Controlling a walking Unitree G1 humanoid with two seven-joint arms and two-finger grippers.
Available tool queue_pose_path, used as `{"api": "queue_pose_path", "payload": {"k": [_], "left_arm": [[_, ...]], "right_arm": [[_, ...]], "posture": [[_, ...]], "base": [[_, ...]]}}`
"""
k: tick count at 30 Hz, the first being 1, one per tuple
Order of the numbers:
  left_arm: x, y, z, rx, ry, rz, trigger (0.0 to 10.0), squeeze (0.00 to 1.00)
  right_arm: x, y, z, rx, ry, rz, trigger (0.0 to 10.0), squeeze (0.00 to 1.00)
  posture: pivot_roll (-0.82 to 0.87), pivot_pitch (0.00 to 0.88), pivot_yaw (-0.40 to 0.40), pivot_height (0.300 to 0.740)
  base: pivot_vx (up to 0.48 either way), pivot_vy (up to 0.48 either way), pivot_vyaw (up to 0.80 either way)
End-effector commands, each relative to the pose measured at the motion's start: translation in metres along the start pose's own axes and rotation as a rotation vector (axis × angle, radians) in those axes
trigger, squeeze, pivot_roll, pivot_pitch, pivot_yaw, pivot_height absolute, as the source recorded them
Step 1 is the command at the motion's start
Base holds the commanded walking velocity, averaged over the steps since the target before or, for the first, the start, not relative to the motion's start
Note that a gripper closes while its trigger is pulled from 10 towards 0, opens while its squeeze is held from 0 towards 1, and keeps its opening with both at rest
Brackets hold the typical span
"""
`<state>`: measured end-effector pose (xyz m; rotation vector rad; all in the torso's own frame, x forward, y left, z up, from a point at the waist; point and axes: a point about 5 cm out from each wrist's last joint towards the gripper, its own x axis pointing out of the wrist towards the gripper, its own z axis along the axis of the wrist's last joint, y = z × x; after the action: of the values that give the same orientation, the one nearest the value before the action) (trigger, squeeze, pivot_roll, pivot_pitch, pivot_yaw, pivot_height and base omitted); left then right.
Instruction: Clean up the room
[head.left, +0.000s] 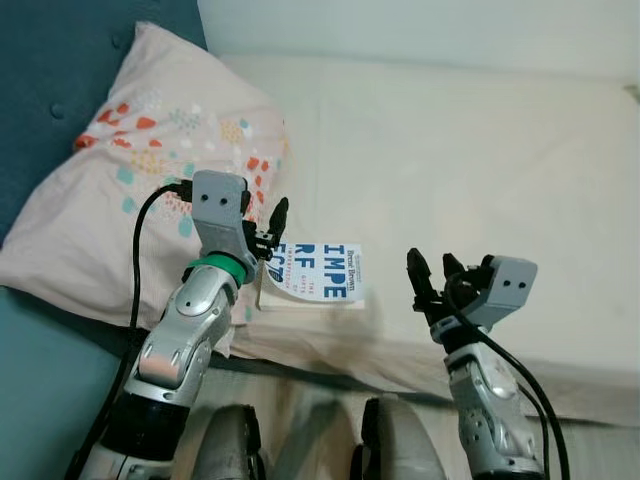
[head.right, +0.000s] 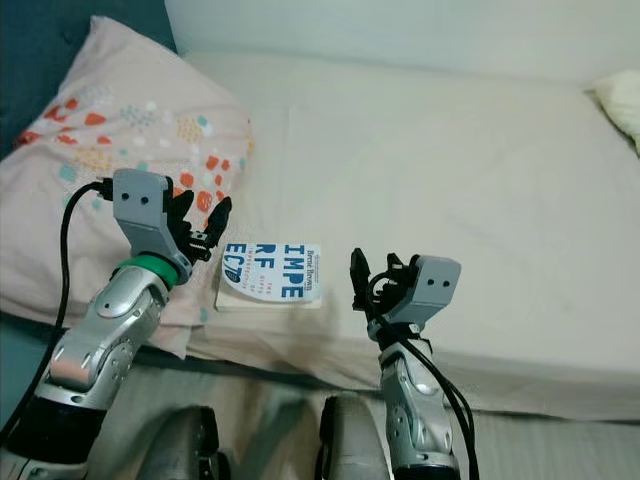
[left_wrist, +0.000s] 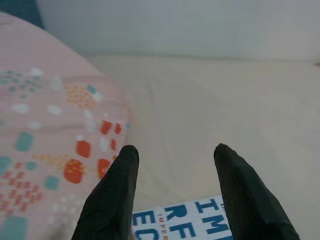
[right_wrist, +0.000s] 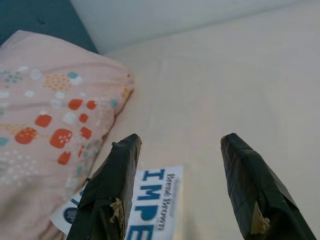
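Note:
A white book with blue letters lies flat on the cream bed, near its front edge and beside a pink patterned pillow. My left gripper hovers open well above the book's pillow-side end, with the book showing between its fingers. To the book's right, over the bed's front edge, my right gripper is open and holds nothing; the book lies to its left.
A teal headboard rises behind the pillow. A white wall runs along the bed's far side. A second pale pillow sits at the far right. My feet stand on the floor before the bed.

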<state>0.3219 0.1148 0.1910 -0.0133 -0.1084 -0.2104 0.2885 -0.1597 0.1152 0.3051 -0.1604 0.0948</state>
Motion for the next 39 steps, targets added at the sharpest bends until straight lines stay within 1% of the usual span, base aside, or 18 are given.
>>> {"api": "queue_pose_path", "payload": {"k": [1, 3, 14, 21, 22, 26, 31, 39], "left_arm": [[-0.002, 0.0, -0.006, 0.014, 0.034, 0.006, 10.0, 0.0], [-0.001, -0.001, -0.007, 0.018, 0.04, 0.01, 10.0, 0.0], [0.0, 0.001, -0.012, 0.029, 0.059, 0.032, 10.0, 0.0], [-0.002, 0.001, -0.018, 0.029, 0.074, 0.036, 10.0, 0.0], [-0.003, 0.001, -0.022, 0.026, 0.084, 0.039, 10.0, 0.0], [-0.004, 0.0, -0.026, 0.031, 0.096, 0.046, 10.0, 0.0], [-0.007, -0.001, -0.029, 0.058, 0.092, 0.042, 10.0, 0.0], [-0.006, -0.003, -0.028, 0.074, 0.081, 0.036, 10.0, 0.0]], "right_arm": [[-0.002, -0.004, -0.004, 0.0, 0.012, -0.012, 10.0, 0.0], [-0.002, -0.005, -0.006, -0.004, 0.015, -0.013, 10.0, 0.0], [0.0, -0.007, -0.007, -0.016, 0.017, -0.019, 10.0, 0.0], [0.001, -0.009, -0.007, -0.033, 0.018, -0.033, 10.0, 0.0], [0.002, -0.009, -0.011, -0.043, 0.025, -0.034, 10.0, 0.0], [0.002, -0.007, -0.015, -0.051, 0.036, -0.027, 10.0, 0.0], [0.006, 0.0, -0.02, -0.057, 0.046, -0.004, 10.0, 0.0], [0.009, -0.001, -0.02, -0.064, 0.043, -0.006, 10.0, 0.0]], "posture": [[-0.01, 0.094, 0.024, 0.695], [-0.01, 0.095, 0.023, 0.709], [0.0, 0.092, 0.018, 0.74], [0.0, 0.088, 0.017, 0.74], [0.0, 0.084, 0.017, 0.74], [0.0, 0.083, 0.018, 0.74], [0.0, 0.08, 0.016, 0.74], [0.01, 0.079, 0.018, 0.74]], "base": [[0.0, 0.0, 0.0], [0.0, 0.0, 0.0], [0.0, 0.0, 0.0], [0.0, 0.0, 0.0], [0.0, 0.0, 0.0], [0.0, 0.0, 0.0], [-0.319, 0.0, 0.0], [-0.361, 0.0, 0.0]]}}
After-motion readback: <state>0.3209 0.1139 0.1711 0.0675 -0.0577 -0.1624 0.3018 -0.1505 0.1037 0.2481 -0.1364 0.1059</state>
